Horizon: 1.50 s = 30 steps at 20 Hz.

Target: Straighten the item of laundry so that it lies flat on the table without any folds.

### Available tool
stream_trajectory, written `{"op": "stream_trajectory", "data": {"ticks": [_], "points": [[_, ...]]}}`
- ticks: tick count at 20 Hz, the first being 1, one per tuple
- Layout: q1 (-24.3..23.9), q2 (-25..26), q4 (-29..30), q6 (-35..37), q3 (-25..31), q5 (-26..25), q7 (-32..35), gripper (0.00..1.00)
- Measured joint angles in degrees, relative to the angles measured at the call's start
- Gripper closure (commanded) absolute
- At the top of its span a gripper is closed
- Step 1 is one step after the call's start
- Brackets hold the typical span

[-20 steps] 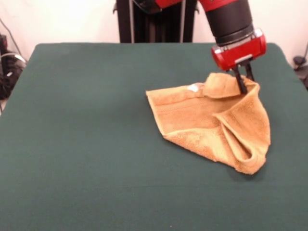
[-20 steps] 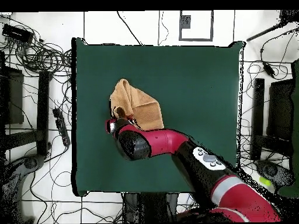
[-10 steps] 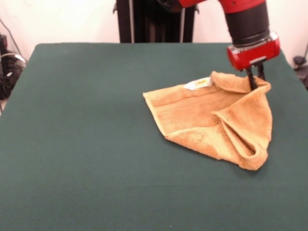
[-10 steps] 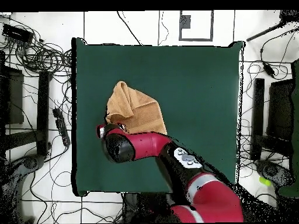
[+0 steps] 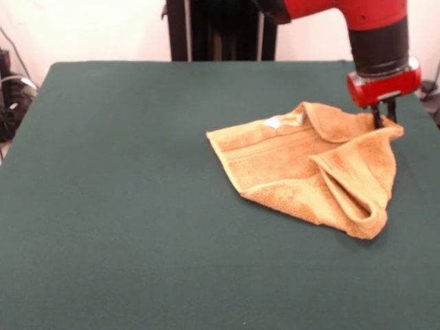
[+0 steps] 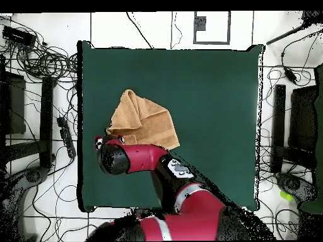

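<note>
One dark green table (image 5: 124,206) fills the front view; the overhead view shows cables (image 6: 38,60) on the white floor around it. The gripper (image 5: 383,118) pinches the towel (image 5: 302,172) at its far right corner, and the towel lies creased there.

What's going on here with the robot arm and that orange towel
The red Sawyer arm's claw is pinching a far corner of the golden-orange towel, near the edge of the green table. The towel is only partly opened: a thick fold runs along one side and a flap is turned over near the small white tag.
</note>
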Motion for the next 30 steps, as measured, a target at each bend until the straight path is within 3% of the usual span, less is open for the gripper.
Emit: {"op": "stream_trajectory", "data": {"ticks": [5,14,30], "points": [[2.2,0.0,-0.1,-2.3,-1.6,1.5,0.0,1.00],[-0.3,-1.6,0.5,-2.3,-1.9,1.5,0.0,1.00],[1.0,-3.2,0.5,-2.3,-5.4,1.5,0.0,1.00]]}}
